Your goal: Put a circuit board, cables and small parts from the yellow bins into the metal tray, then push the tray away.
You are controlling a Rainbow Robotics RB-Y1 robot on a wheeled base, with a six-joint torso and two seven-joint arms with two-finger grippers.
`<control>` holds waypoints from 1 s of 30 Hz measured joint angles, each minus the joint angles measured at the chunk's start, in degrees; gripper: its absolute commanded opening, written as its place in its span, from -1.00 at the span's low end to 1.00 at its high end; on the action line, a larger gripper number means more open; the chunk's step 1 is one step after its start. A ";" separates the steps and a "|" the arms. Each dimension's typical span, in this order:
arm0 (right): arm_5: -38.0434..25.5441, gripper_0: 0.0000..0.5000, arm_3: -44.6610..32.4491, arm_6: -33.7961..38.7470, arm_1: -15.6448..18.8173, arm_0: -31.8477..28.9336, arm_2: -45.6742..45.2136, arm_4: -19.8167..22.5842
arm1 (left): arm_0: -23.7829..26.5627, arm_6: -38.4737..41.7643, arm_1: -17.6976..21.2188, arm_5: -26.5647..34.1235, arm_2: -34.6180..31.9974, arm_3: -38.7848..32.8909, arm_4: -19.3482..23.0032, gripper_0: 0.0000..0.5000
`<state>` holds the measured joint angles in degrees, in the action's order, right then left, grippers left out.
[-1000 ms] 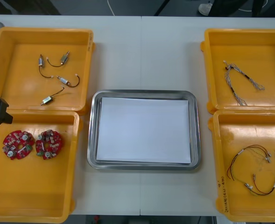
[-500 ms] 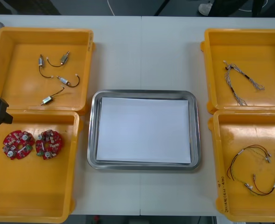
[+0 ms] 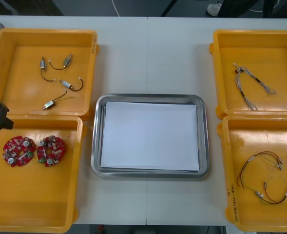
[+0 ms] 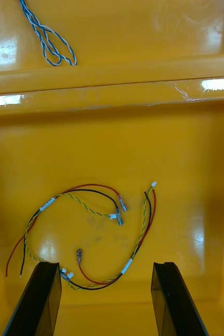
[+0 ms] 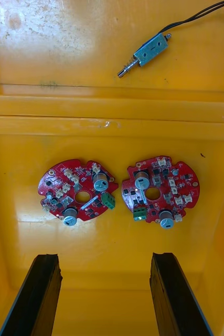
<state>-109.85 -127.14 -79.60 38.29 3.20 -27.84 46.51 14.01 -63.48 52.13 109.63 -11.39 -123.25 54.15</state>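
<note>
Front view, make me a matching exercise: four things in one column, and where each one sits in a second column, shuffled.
1. circuit boards
2. small metal parts
3. blue and white cable
4. red and yellow cables

A. far right bin
B. near left bin
C. near right bin
D. far left bin

Pairs: 1-B, 2-D, 3-A, 4-C.

light: bright, even, from overhead | glare: white streaks on walls of the yellow bins (image 4: 117, 94), both wrist views | shadows: thin, soft along the metal tray (image 3: 204, 136)
</note>
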 measured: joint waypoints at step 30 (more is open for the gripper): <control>0.00 1.00 -0.22 3.87 -1.47 -5.74 -0.44 -1.11 | -4.27 -0.02 -0.06 -4.10 0.01 0.01 -0.08 1.00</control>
<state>-109.85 -127.37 -75.73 36.83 -2.54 -28.29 45.39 9.75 -63.50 52.06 105.54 -11.38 -123.24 54.07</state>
